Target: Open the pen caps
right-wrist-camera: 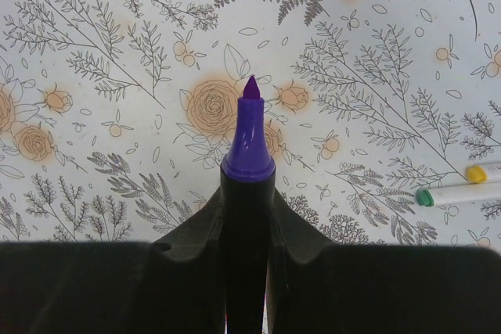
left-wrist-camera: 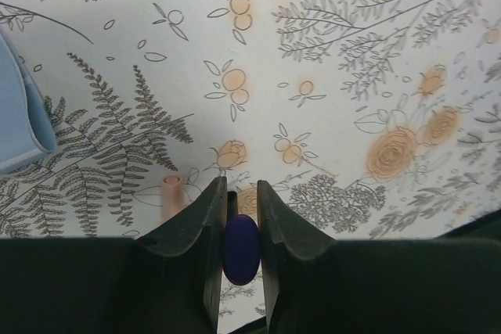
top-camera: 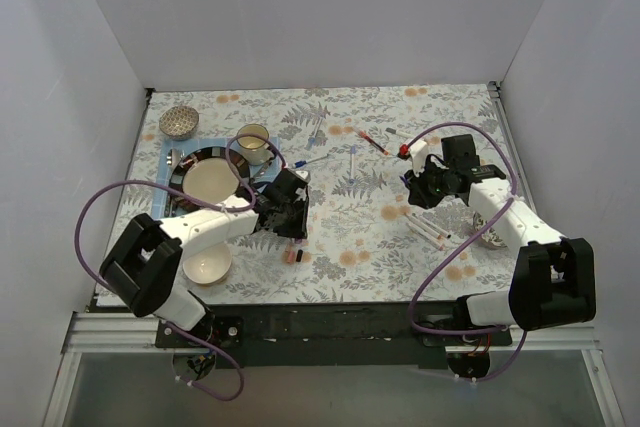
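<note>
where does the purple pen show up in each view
top external: right of centre, inside the right fingers, too small to make out.
left wrist: not in it; the left fingers pinch only a dark cap.
right wrist: centre, purple pen between the fingers, bare tip pointing up the picture.
shared landmark: the floral tablecloth with orange roses.

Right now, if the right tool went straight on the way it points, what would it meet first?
Likely bare tablecloth: the purple pen clamped in the right tool leads, tip uncapped, nothing visibly between; depth is unclear.
</note>
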`<state>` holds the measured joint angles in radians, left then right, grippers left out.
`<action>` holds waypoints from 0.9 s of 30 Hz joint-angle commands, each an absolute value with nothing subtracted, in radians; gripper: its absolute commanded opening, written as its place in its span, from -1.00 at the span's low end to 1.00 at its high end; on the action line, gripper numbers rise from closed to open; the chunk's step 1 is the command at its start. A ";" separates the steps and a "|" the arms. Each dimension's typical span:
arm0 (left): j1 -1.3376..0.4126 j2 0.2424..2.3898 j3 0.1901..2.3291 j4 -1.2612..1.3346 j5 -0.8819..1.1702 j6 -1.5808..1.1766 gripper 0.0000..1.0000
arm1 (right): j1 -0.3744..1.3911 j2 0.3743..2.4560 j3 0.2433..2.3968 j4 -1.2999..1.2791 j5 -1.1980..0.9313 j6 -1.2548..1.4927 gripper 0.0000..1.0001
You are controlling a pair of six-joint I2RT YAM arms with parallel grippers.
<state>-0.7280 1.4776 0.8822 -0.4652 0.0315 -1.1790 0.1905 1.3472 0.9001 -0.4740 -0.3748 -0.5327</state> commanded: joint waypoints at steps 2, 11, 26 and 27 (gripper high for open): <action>-0.745 1.523 0.949 -0.492 -0.072 -1.166 -0.81 | 0.178 1.327 0.896 -0.462 -0.376 -0.534 -0.97; -0.767 1.600 0.977 -0.491 -0.098 -1.160 -0.45 | 0.172 1.330 0.894 -0.469 -0.377 -0.538 -0.97; -0.769 1.454 1.005 -0.502 -0.193 -1.134 -0.02 | 0.130 1.371 0.884 -0.474 -0.267 -0.554 -0.97; -0.769 1.434 1.005 -0.500 -0.195 -1.123 0.02 | 0.123 1.377 0.881 -0.477 -0.252 -0.558 -0.97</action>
